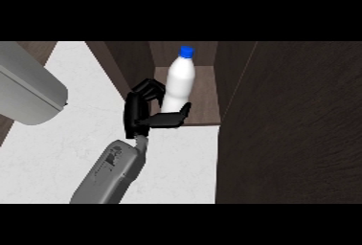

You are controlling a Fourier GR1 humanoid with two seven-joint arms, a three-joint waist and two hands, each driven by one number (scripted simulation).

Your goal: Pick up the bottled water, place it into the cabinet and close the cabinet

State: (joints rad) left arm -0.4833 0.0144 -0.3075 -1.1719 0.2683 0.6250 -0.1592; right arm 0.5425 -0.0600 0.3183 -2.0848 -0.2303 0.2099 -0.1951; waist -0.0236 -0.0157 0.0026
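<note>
The bottled water is white with a blue cap and is held in my left hand at the open cabinet, above its brown shelf. My left hand is at the bottle's left side. Its fingers curl against the bottle and its thumb crosses in front of the bottle's base, hiding it. My grey left forearm comes in from the lower left. My right hand does not show.
The cabinet's dark wooden door stands open and fills the right side of the view. A dark cabinet wall rises left of the shelf. The white marbled counter spreads below. A large grey rounded body sits at the upper left.
</note>
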